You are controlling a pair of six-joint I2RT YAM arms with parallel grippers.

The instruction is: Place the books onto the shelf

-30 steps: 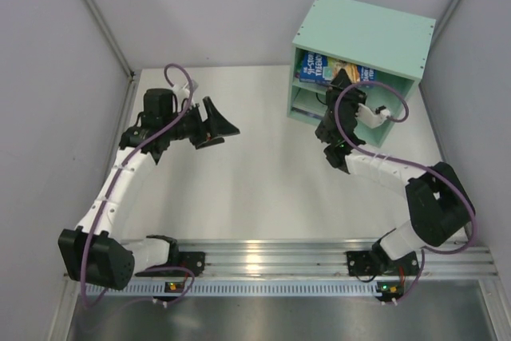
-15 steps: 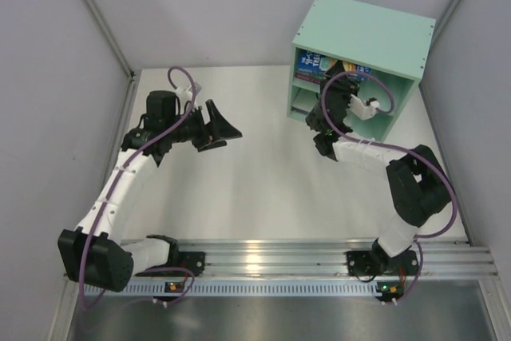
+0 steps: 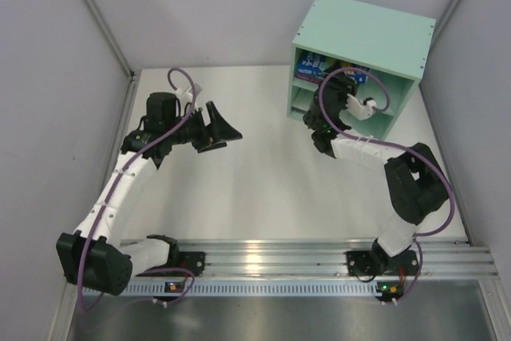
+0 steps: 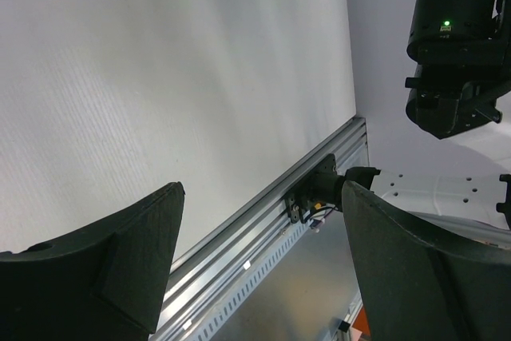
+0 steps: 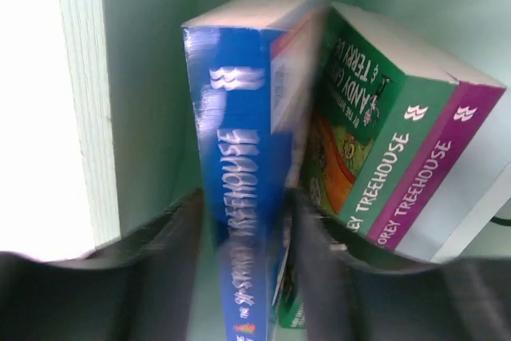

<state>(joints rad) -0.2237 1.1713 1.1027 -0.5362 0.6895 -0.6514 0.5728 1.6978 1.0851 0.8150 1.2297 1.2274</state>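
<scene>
The mint-green shelf (image 3: 359,29) stands at the back right, its wall (image 5: 144,77) close on the left in the right wrist view. My right gripper (image 3: 337,79) reaches into the upper compartment. Its jaws (image 5: 246,197) stand either side of a blue book (image 5: 239,117) lying flat, with a thin gap on the left, so it is open. The picture is blurred. A green book (image 5: 363,125) and a purple-spined book (image 5: 431,165) lie beneath it. My left gripper (image 3: 227,127) hovers over the table's left half, open and empty (image 4: 263,189).
The lower compartment (image 3: 307,105) of the shelf shows below the right wrist. Grey walls close in the table on both sides. The aluminium rail (image 3: 271,257) with both arm bases runs along the near edge. The right arm (image 4: 455,37) shows in the left wrist view.
The right gripper has pushed further into the upper compartment with the blue book, and its jaws have widened around it. The left arm has barely moved.
</scene>
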